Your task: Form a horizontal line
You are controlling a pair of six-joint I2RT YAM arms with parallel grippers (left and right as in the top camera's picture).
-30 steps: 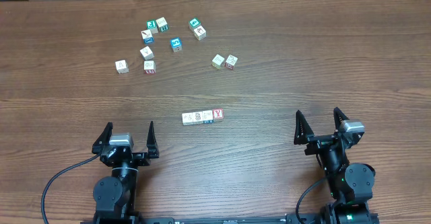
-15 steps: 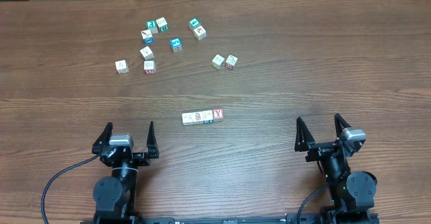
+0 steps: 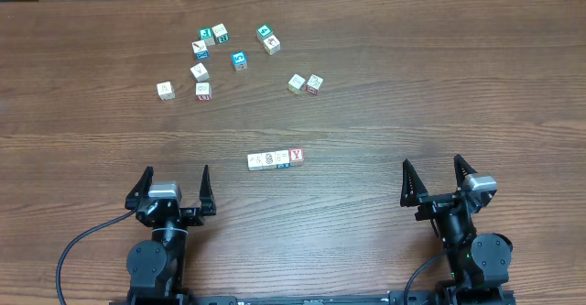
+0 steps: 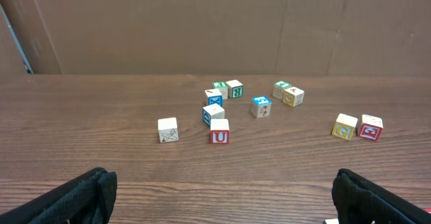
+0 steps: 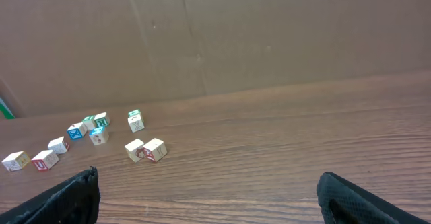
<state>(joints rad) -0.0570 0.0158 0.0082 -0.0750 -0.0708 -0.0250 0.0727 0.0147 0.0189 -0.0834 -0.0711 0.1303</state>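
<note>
Overhead: the horizontal line (image 3: 276,159), touching white cubes on grained wood (image 3: 412,85); left fingers (image 3: 206,190), right fingers (image 3: 407,181) apart.

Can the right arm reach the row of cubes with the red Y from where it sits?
Probably yes: the right gripper is open, and only bare table lies between it and the row at its Y end.

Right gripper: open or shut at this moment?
Open. Seen from overhead, the right gripper has its jaws wide apart with nothing between them, well away from the horizontal line of cubes.
</note>
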